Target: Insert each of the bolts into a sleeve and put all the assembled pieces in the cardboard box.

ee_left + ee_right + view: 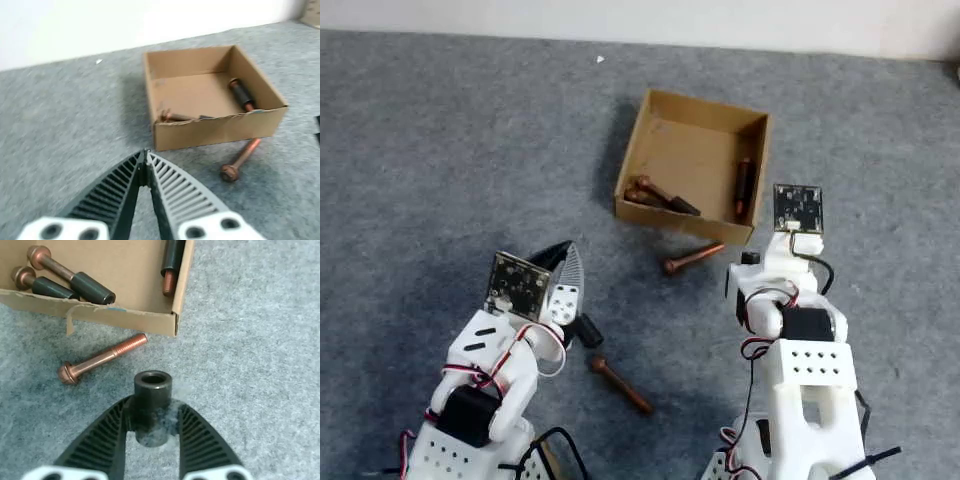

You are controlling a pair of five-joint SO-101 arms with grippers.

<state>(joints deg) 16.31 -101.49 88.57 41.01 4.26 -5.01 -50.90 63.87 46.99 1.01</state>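
Near wall of the box (pixel 215 131) hides most of two assembled pieces (pixel 176 118); just their tops show. In my right wrist view, third piece (pixel 172 260) cut off by the edge. Lower end of sleeve (pixel 152 387) buried between the fingers of my right gripper (pixel 153 409). Dark shape (pixel 318 131) at the edge: can't tell what.

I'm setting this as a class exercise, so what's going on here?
The right gripper holds a black sleeve upright just outside the cardboard box. A loose bolt lies on the carpet beside the box; a second bolt lies near the left arm. The left gripper is shut and empty. Three assembled pieces already lie in the box.
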